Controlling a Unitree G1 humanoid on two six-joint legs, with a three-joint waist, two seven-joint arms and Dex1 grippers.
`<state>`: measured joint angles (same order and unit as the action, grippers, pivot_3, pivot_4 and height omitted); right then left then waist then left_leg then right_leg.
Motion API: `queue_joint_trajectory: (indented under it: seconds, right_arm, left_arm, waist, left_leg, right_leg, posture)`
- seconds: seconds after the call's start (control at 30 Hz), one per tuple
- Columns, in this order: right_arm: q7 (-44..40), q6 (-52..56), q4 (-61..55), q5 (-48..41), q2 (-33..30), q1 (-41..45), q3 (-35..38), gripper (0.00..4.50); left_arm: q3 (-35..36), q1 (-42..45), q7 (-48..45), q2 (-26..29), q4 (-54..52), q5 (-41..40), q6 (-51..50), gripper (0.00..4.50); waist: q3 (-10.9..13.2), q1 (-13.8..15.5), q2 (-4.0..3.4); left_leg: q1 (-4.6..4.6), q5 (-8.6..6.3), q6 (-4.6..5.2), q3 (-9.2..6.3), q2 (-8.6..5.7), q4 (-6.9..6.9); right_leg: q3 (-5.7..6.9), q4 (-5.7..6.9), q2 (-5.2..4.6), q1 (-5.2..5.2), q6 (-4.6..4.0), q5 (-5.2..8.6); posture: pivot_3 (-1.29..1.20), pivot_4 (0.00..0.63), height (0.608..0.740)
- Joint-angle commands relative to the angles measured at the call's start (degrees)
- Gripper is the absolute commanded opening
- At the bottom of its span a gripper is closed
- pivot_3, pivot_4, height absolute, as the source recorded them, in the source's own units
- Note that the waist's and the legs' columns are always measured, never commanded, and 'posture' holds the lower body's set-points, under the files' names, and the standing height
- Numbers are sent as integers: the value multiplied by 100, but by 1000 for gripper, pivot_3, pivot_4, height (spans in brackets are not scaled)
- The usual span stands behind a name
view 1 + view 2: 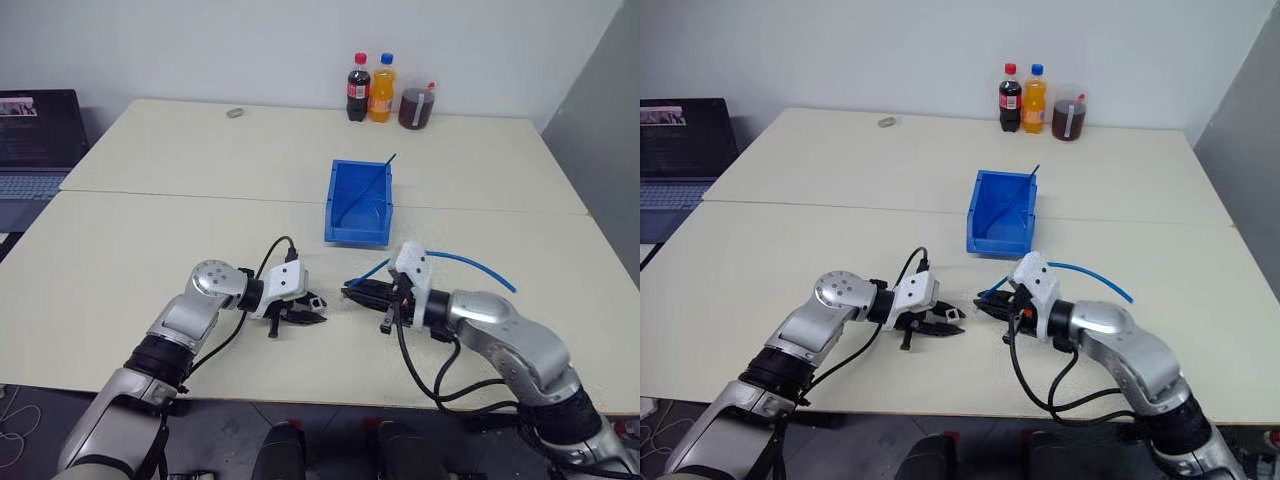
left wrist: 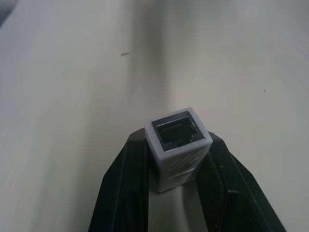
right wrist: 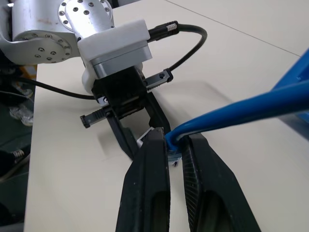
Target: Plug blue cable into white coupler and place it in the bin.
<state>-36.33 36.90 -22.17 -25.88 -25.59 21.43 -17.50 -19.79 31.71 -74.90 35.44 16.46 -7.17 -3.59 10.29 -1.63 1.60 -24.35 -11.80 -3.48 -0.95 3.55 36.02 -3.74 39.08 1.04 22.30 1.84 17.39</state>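
Note:
My left gripper (image 1: 316,305) hangs low over the table's front part, shut on the white coupler (image 2: 178,140); the coupler's dark socket faces outward past the fingertips. Just to its right, my right gripper (image 1: 350,292) points back at it, shut on the blue cable (image 3: 241,108) close to its plug end. The two grippers' tips are still a little apart, the right one higher. Behind the right gripper, the cable (image 1: 470,262) arcs out to the right over the table. The bin (image 1: 358,232) stands behind both grippers, with a straight dark-blue strand (image 1: 380,175) leaning in it.
Two drink bottles (image 1: 358,88) (image 1: 381,88) and a jar of dark liquid (image 1: 417,107) stand at the table's far edge. A small grey piece (image 1: 235,113) lies at the far left, and a laptop (image 1: 35,140) sits on a side table to the left.

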Motion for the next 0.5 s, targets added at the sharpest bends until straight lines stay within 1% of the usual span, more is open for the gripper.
queue_joint_trajectory:
  seconds: [0.03, 0.17, 0.3, 0.5]
  right_arm:
    - [-256, -389, 286, 257, 230, 340, -225, 89]
    - [-679, -898, 789, 722, 318, 661, -643, 89]
    - [-945, -1131, 1071, 925, 389, 821, -745, 89]
    - [-1341, -1233, 1202, 1117, 368, 897, -889, 89]
  left_arm:
    - [-179, -116, -283, -28, 7, 92, -71, 980]
    - [-182, -136, -546, 30, -48, 46, -102, 980]
    - [-140, -123, -627, 28, -44, 65, -118, 980]
    - [-133, -82, -693, 26, 26, 117, -103, 980]
  waist:
    - [0, -5, 0]
    - [0, -6, -1]
    - [0, -6, -1]
    - [0, -7, -1]
  left_leg:
    - [0, 0, 0, 1, 0, 0]
    - [0, 0, 0, 0, 1, -1]
    - [0, 0, 0, -1, 1, -1]
    - [1, 0, 0, -1, 2, 0]
  right_leg:
    - [-1, 0, 0, 0, 0, 0]
    - [1, 1, 1, 0, -14, -7]
    - [2, 1, 1, 1, -26, -14]
    - [3, 3, 1, 0, -27, -14]
  posture:
    - [0, 150, 740]
    - [0, 150, 740]
    - [0, 150, 740]
    - [0, 150, 740]
